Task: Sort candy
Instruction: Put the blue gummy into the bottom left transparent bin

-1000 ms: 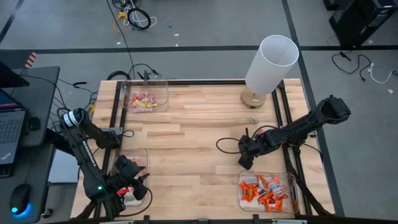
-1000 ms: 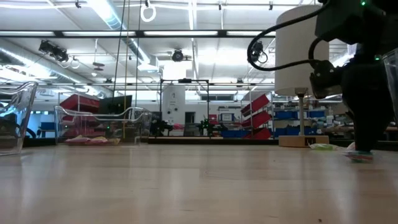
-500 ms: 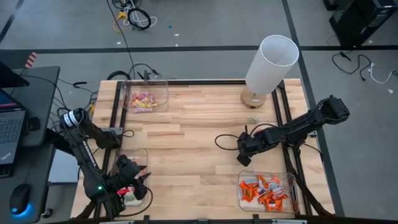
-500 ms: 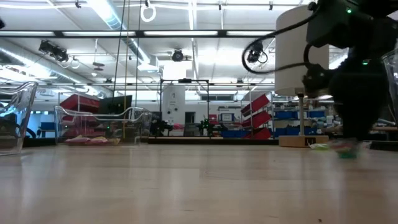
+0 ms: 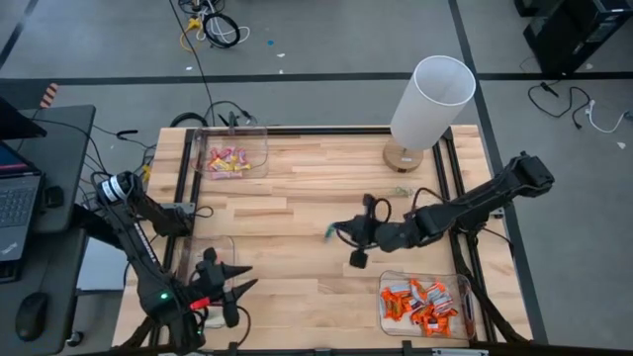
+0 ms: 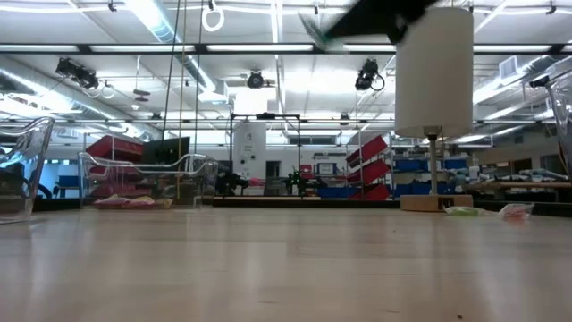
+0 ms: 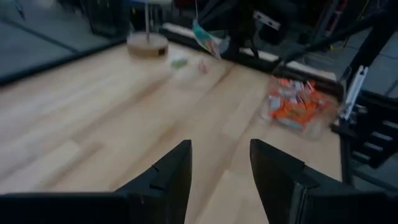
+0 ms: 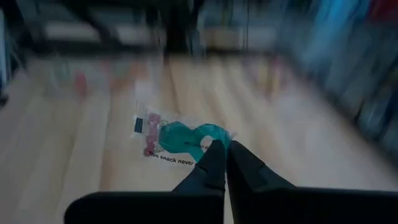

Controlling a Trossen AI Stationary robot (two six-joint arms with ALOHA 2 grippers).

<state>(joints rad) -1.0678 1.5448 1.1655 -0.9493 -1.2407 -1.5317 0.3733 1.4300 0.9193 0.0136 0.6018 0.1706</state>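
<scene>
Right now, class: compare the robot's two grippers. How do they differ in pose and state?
The right gripper is shut on a green-and-red candy, carried above the middle of the table; the left gripper is open and holds nothing. The right arm reaches far inward, while the left waits at the table's front left corner by a clear bin. Both have dark two-finger jaws.

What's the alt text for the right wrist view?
The right pincer, shut, grips a pale candy with green and red on its wrapper by one end, above the wooden table. The background is blurred.
</scene>
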